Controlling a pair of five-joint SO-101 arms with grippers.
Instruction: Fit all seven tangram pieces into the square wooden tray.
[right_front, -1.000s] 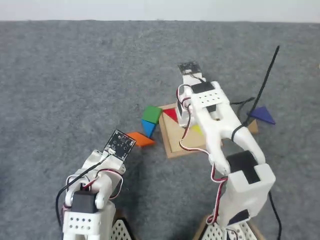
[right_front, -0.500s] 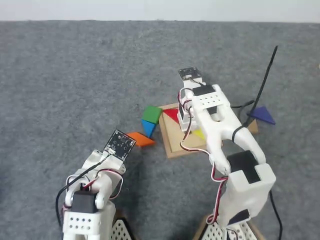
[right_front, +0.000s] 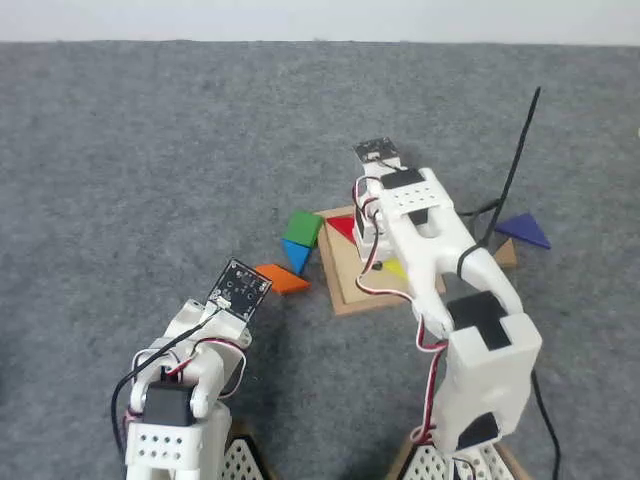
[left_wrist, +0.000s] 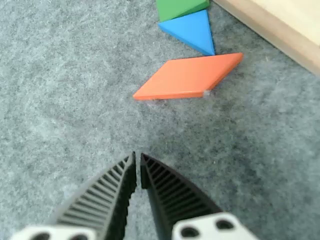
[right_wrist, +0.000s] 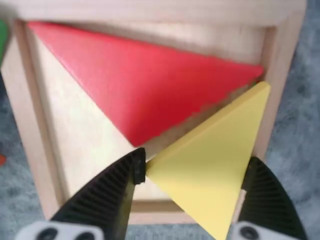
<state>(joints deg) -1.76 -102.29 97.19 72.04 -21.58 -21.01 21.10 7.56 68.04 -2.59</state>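
The square wooden tray lies mid-table under my right arm. A red triangle lies flat in the tray. My right gripper is shut on a yellow triangle, held tilted over the tray beside the red one. An orange parallelogram, a blue triangle and a green square lie on the carpet left of the tray. A purple triangle lies to its right. My left gripper is shut and empty, just short of the orange parallelogram.
Grey carpet covers the whole table. A black cable rises to the right of the right arm. The blue triangle and green square sit close to the tray's outer edge.
The right arm has shifted slightly to the left and nearer over the tray with the yellow triangle. The left arm has not moved.
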